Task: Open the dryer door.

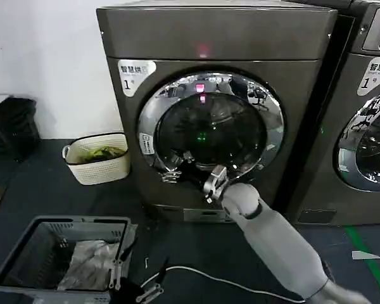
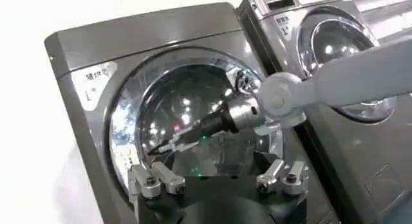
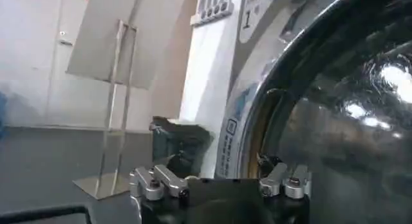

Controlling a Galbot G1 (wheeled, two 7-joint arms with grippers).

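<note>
With the right gripper [image 1: 185,166] reaching to the lower left rim of the shut door [image 1: 210,126] on the dryer [image 1: 240,38], probably just touching, fingers spread open and holding nothing, you should hook the edge firmly before pulling outward along the hinge arc.

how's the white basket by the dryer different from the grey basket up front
The white basket is rounded with solid-looking sides; the grey basket is squarish with slatted sides. The white basket sits by the dryer on its left and holds something greenish; the grey basket lies nearer the robot and holds pale crumpled cloth. Both rest on the dark floor, open-topped.
</note>
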